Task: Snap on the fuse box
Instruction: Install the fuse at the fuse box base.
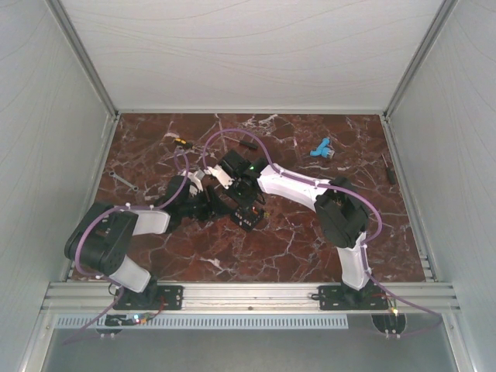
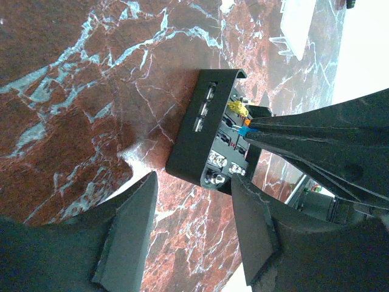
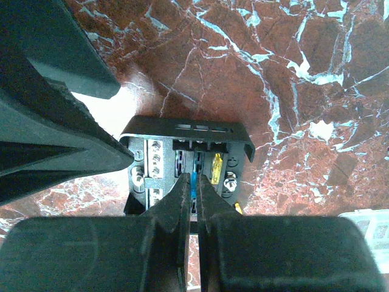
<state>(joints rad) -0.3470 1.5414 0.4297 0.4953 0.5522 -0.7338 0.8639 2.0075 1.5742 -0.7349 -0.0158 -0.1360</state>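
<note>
On the red-brown marble tabletop, mid-table, sits the small black square plastic fuse box: probably light, rigid, apt to skid, best held by its outer walls. The left gripper gapes wide just short of it; the right gripper, nearly closed, nips a tiny blue fuse inside, the clear plastic lid lying beyond.

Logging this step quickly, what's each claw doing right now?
Left claw: open, empty, facing the fuse box.
Right claw: closed on a blue fuse in that box.
</note>
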